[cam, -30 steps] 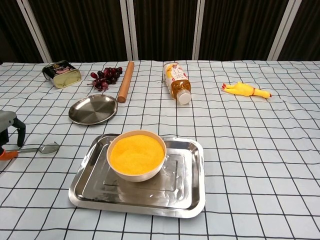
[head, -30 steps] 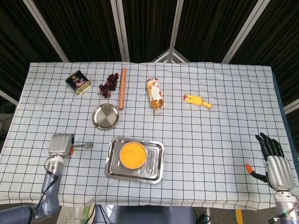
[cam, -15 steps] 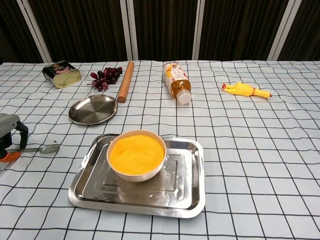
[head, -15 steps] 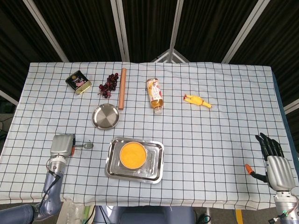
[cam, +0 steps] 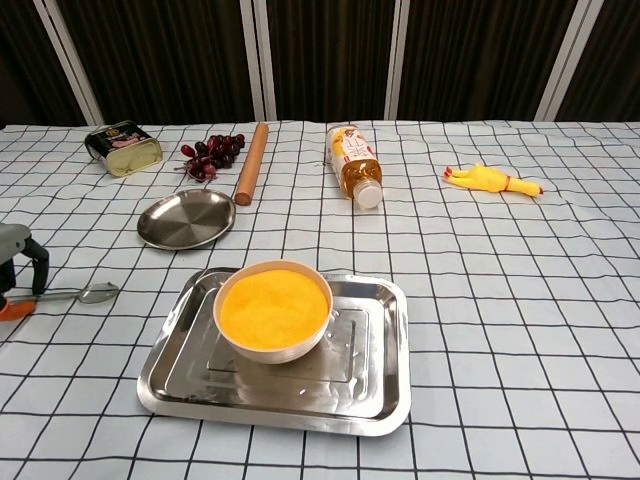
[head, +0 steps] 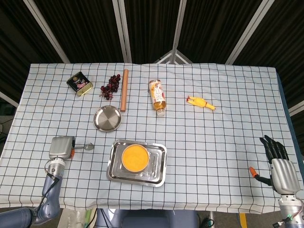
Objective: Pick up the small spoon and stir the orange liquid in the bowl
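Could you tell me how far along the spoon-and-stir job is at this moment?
Early stage. The left hand is at the handle of the small spoon, whose tip lies on the table; whether the grip has closed cannot be told. The orange liquid in the bowl looks untouched. The right hand is open, far from the bowl. Lifting, carrying and stirring remain.

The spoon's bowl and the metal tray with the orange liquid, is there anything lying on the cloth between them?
Nothing: in the chest view only bare checked tablecloth separates the small spoon from the tray.
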Robot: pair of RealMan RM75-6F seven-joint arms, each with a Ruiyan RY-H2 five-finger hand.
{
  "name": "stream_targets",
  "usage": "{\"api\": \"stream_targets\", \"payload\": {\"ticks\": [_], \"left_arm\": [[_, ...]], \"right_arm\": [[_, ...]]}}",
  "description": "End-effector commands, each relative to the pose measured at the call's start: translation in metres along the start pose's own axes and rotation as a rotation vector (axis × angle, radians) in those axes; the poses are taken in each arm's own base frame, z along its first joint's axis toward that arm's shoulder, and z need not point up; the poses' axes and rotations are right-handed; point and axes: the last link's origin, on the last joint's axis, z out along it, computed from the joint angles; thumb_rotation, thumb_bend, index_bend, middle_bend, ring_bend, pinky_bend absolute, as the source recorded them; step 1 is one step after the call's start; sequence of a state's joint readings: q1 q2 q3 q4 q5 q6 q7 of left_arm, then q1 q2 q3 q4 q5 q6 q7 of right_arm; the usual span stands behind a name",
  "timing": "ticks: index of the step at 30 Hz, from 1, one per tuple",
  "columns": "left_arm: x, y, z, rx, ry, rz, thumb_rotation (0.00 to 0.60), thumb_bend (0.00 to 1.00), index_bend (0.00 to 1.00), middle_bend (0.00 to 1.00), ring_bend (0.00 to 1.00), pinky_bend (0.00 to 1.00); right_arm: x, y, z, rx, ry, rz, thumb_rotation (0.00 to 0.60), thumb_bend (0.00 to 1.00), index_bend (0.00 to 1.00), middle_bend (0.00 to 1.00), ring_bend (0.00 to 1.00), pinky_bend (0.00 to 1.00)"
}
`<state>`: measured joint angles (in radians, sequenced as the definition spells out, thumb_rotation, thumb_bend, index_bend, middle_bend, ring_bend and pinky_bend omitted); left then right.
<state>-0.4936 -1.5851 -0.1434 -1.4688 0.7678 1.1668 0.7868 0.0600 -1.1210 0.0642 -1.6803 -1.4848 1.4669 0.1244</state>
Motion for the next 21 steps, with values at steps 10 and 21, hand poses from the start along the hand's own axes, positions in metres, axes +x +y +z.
{"api": "stream_targets", "payload": {"ticks": [10,21], "left_arm": [[0.007,0.007,-0.002,-0.034,0.028,0.027,0.600,0.53,0.53,0.99,0.92,0.97],[0.050,0.004,-0.013,-0.086,0.107,0.089,0.600,0.53,0.53,0.99,0.92,0.97]], "right_arm": [[0.001,0.001,0.000,-0.004,0.002,0.005,0.600,0.32,0.00,0.00,0.00,0.00],[0.002,0.001,0.000,-0.006,0.004,0.009,0.600,0.32,0.00,0.00,0.00,0.00]]}}
